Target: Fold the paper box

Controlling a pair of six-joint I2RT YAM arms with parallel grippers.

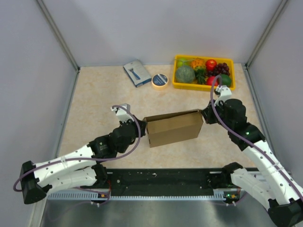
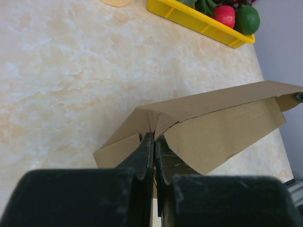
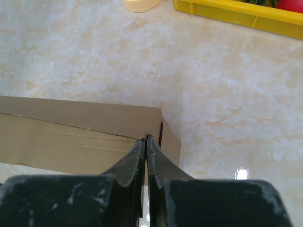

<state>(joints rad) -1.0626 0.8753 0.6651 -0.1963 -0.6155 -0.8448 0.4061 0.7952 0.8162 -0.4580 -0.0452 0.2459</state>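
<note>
The paper box (image 1: 173, 127) is a plain brown carton lying on its side in the middle of the table, between both arms. My left gripper (image 1: 143, 128) is shut, its tips at the box's left end. In the left wrist view the closed fingertips (image 2: 155, 138) meet the crease where two end flaps of the box (image 2: 222, 127) splay apart. My right gripper (image 1: 204, 116) is shut at the box's right end. In the right wrist view its tips (image 3: 146, 138) touch the top edge of the box (image 3: 71, 137) near a corner. Whether either holds cardboard is not visible.
A yellow tray (image 1: 176, 86) of plastic fruit stands at the back right, also in the left wrist view (image 2: 199, 21) and the right wrist view (image 3: 227, 14). A blue-grey packet (image 1: 137, 72) and a tape roll (image 1: 160, 80) lie at the back. Grey walls enclose three sides.
</note>
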